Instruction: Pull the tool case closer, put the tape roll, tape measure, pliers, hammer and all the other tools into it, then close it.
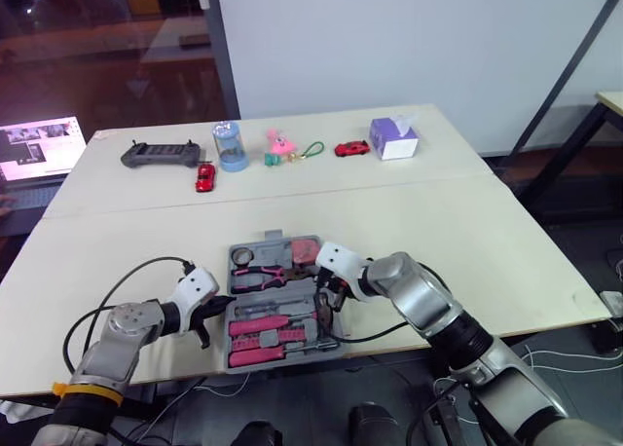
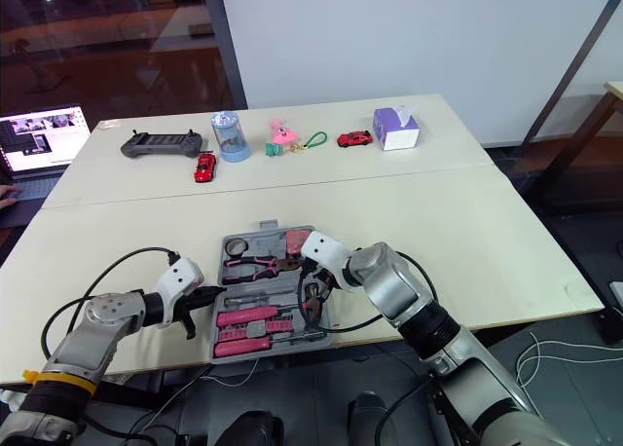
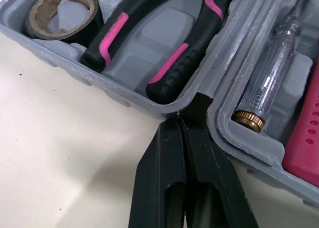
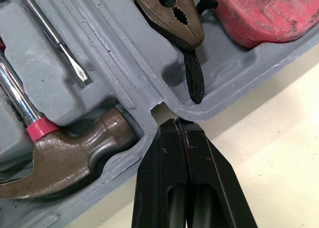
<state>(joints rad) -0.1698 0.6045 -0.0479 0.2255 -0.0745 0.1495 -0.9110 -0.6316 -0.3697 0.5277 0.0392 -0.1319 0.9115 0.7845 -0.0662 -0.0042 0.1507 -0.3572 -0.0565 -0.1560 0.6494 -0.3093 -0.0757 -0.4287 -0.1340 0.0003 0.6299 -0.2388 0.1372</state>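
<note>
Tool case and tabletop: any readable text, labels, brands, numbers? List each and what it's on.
No text can be read anywhere.
Tool case: plain grey moulding, no lettering seen.
Tape measure: scuffed red shell, no legible marking.
Laptop screen: content too small to read.
Tissue box: any print too small to read.

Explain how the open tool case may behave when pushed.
Probably heavy for its size: the tool case holds a hammer and pliers. Its thin grey plastic halves may flex or fold at the hinge. Lying flat, it should slide, not tip.
</note>
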